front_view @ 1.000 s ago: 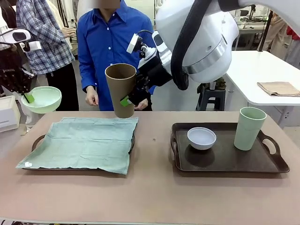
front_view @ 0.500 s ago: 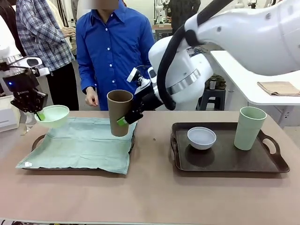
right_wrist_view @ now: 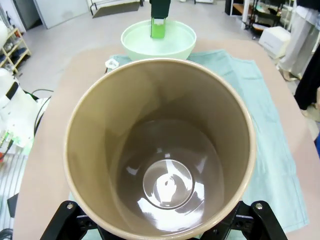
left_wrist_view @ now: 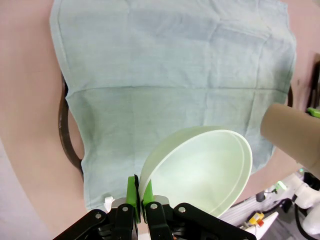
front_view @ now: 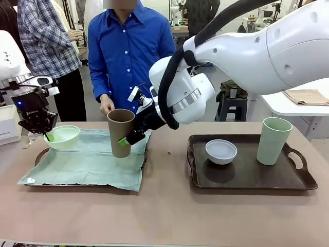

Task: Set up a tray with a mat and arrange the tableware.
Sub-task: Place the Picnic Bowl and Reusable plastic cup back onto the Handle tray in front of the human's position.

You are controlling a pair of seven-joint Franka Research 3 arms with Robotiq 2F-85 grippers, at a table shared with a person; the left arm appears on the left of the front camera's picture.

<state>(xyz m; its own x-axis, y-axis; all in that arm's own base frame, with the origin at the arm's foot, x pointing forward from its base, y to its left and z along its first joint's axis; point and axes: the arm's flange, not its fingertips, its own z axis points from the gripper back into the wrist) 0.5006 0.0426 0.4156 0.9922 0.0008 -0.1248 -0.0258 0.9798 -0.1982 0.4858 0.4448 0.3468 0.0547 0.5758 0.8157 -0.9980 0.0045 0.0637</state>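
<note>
A pale green mat (front_view: 92,159) (left_wrist_view: 170,75) (right_wrist_view: 270,150) covers the left tray (front_view: 41,154). My left gripper (front_view: 48,136) (left_wrist_view: 139,192) is shut on the rim of the pale green bowl (front_view: 61,137) (left_wrist_view: 200,172) (right_wrist_view: 158,41), low over the mat's far left corner. My right gripper (front_view: 125,141) is shut on the tall brown cup (front_view: 121,132) (right_wrist_view: 160,150) (left_wrist_view: 292,137), held upright just above the mat's far right part. On the right tray (front_view: 247,175) stand the white bowl (front_view: 221,152) and the tall pale green cup (front_view: 273,140).
A person in a blue shirt (front_view: 131,51) stands at the far side, one hand (front_view: 106,104) just behind the brown cup. A white table (front_view: 288,98) with a folded brown cloth (front_view: 307,96) is at the back right. The near table strip is bare.
Both arms have come down: the left carried the green bowl down to the mat's corner, and the right lowered the brown cup leftward toward the mat.
</note>
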